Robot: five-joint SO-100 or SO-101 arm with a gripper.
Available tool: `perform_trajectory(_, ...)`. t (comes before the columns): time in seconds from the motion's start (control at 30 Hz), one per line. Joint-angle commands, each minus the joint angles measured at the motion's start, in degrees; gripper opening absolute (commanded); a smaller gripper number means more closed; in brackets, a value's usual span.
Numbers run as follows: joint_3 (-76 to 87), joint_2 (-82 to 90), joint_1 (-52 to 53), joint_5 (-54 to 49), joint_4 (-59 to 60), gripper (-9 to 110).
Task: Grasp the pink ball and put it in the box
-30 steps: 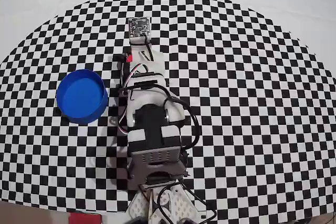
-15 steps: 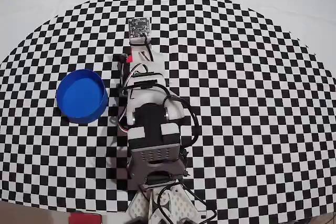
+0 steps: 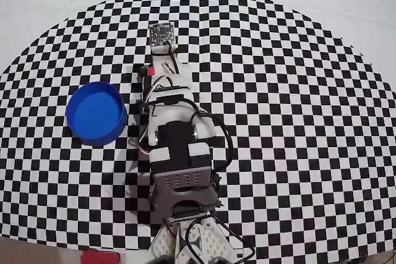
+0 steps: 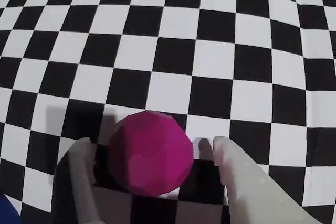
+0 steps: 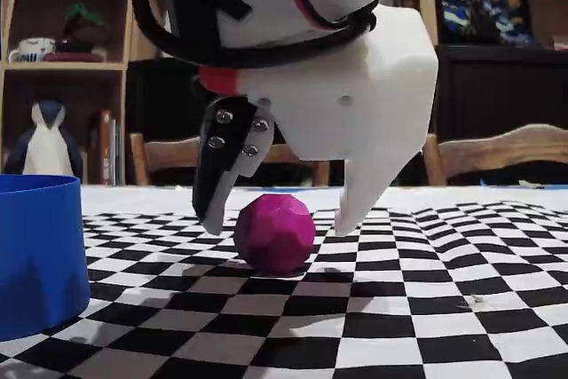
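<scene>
The claw (image 5: 277, 224) is wide around the ball (image 5: 274, 233). Go lower, then squeeze gently so it won't roll.

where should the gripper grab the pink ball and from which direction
Across its widest middle, coming in at a slant from above. The ball sits on the checkered cloth with nothing touching it, and the open gripper already straddles it, one finger on each side, so lowering a little and closing should probably pinch it evenly.
</scene>
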Motion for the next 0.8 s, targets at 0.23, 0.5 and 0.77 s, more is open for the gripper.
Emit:
perform_trajectory(0.23,-4.7,-1.1,-0.5,0.3,0.3,26)
perform_trajectory(0.5,-5.8,-2.3,-0.4,0.3,0.3,26)
perform_trajectory(0.77,-7.6,-4.2,-0.2,0.3,0.3,26)
